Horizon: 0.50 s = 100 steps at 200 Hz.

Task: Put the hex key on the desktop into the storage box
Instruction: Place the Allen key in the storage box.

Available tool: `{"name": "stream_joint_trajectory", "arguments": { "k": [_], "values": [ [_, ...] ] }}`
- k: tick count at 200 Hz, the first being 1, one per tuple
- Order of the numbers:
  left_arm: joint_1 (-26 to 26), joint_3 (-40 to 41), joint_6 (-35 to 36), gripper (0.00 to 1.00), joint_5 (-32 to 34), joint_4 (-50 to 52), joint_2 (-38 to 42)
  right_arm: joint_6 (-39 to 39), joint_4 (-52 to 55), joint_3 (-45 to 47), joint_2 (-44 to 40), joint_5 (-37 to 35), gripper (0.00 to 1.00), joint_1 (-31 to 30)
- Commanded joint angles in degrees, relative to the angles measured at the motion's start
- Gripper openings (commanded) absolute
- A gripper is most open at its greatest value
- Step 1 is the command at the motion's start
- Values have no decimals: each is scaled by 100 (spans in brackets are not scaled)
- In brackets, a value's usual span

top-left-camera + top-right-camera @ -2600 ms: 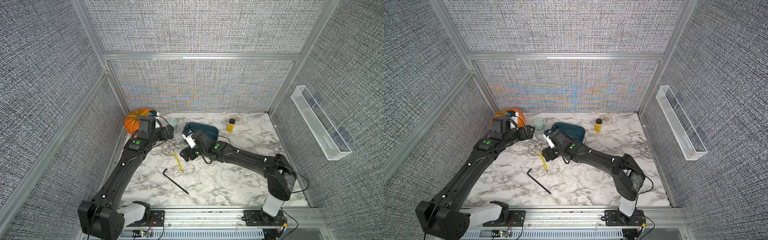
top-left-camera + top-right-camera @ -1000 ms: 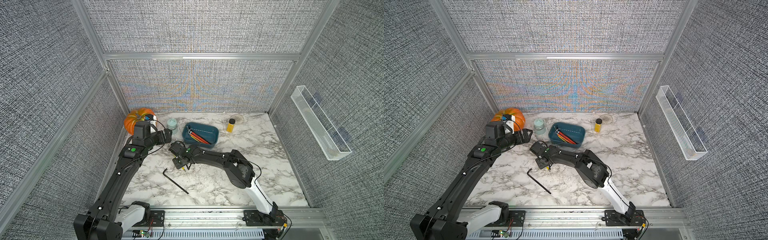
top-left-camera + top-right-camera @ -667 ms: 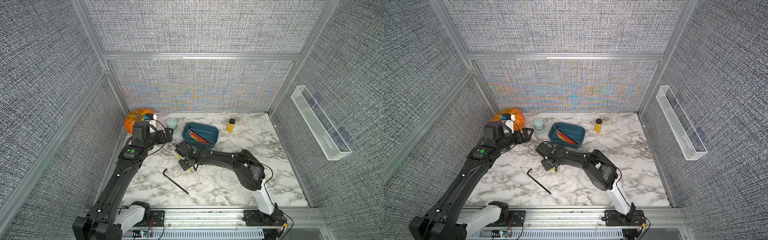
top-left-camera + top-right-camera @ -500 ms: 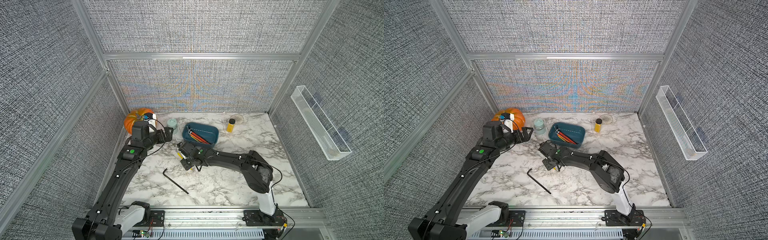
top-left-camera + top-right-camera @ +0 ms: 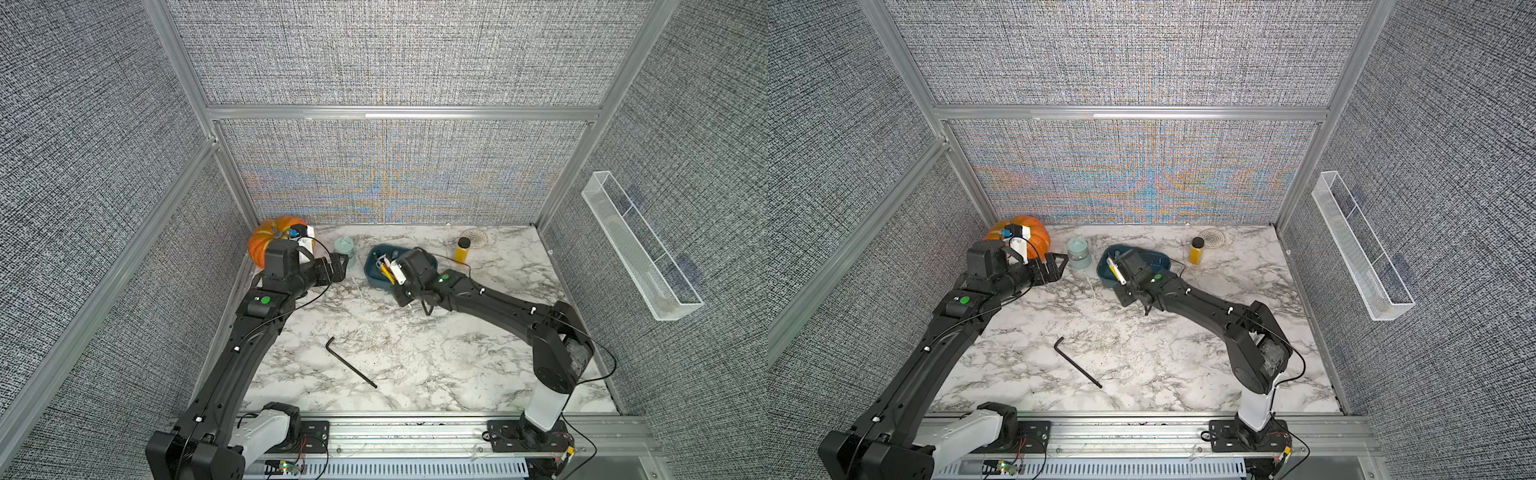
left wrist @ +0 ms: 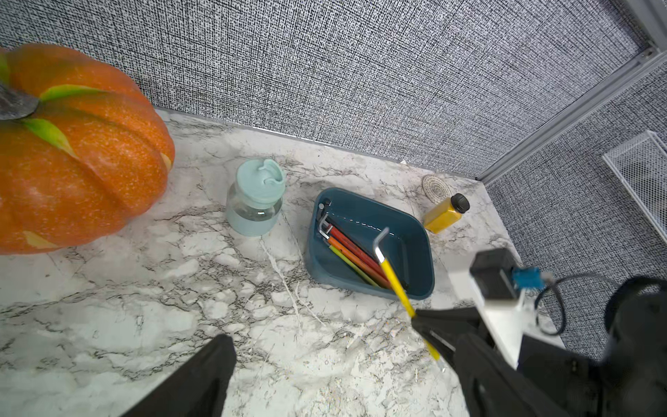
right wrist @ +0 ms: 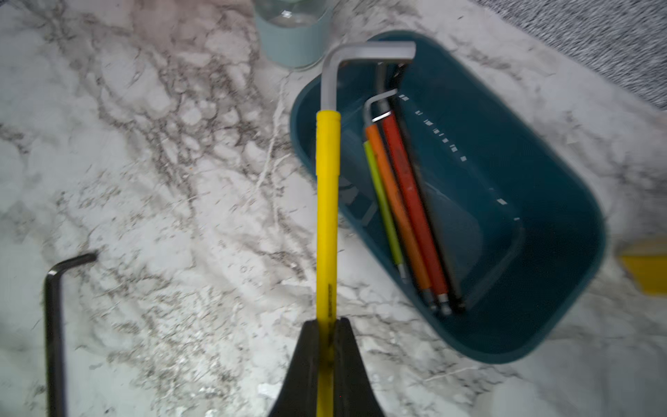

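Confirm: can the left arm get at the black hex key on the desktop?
Probably yes. The black hex key lies alone on the desktop, the left end effector is open, and the right end effector, shut on the yellow hex key, is away by the storage box.

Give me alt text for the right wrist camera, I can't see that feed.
The right gripper is shut on a yellow hex key, its bent silver end over an edge of the storage box. Coloured hex keys lie inside the box; a black hex key lies on the desktop.
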<state>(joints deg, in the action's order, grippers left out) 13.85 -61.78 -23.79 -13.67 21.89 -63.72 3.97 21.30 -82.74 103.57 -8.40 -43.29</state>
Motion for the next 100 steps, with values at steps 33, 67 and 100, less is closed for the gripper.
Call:
{"name": "stream_joint_trajectory", "arguments": {
  "k": [33, 67, 100],
  "values": [
    [4, 8, 131, 100, -33, -181, -83, -954, 315, -911, 725, -274, 0, 529],
    [13, 43, 229, 100, -927, -361, -375, -1317, 257, -1402, 1304, -232, 0, 816],
    [13, -53, 382, 100, -1517, -449, -602, -1616, 253, -1710, 1673, -156, 0, 920]
  ]
}}
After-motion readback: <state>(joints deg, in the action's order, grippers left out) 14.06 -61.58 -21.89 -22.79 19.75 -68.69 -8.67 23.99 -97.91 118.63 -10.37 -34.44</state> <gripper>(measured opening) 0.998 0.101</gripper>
